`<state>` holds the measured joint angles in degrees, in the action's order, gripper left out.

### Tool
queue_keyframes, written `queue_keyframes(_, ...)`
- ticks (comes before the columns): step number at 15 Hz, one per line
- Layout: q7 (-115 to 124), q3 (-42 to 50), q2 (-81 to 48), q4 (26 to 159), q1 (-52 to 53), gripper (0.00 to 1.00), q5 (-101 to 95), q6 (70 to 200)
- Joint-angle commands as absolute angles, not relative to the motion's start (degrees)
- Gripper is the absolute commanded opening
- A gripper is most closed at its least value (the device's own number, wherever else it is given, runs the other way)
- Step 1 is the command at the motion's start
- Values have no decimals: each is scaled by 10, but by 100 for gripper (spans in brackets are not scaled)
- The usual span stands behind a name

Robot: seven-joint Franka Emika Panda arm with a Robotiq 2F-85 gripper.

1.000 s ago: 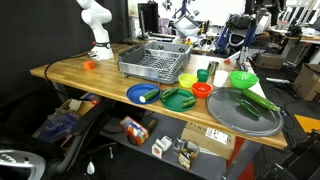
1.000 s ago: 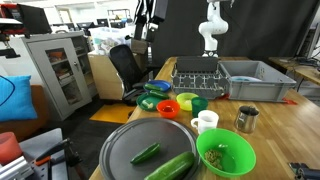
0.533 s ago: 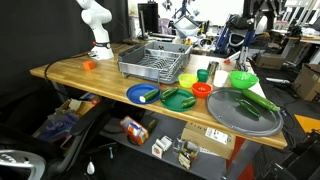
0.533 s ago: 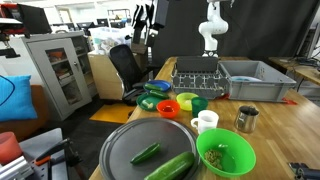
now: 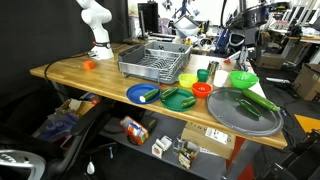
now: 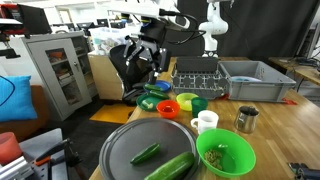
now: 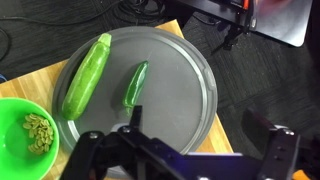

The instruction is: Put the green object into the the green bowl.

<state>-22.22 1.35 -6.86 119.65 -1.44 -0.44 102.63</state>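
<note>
Currently the gripper [image 7: 197,140] is hovering with jaws spread wide, gripping nothing; the green object [image 7: 135,85] is lying just ahead of the jaws.

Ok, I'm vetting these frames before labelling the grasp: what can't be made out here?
Green bowl: wrist view, cut off by the left and bottom edges.
Pale bits in it: too small to identify in any view.
Gripper: wrist view, base cut off by the bottom edge; in an exterior view the top edge cuts off part of it.
Dish rack: exterior view, contents too small to tell.
</note>
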Motion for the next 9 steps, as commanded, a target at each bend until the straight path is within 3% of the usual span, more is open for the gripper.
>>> queue_keyframes(1,-232,11,-69,1196,-20,100,-5,1027)
queue_keyframes(9,-254,15,-79,1216,-30,100,28,1081)
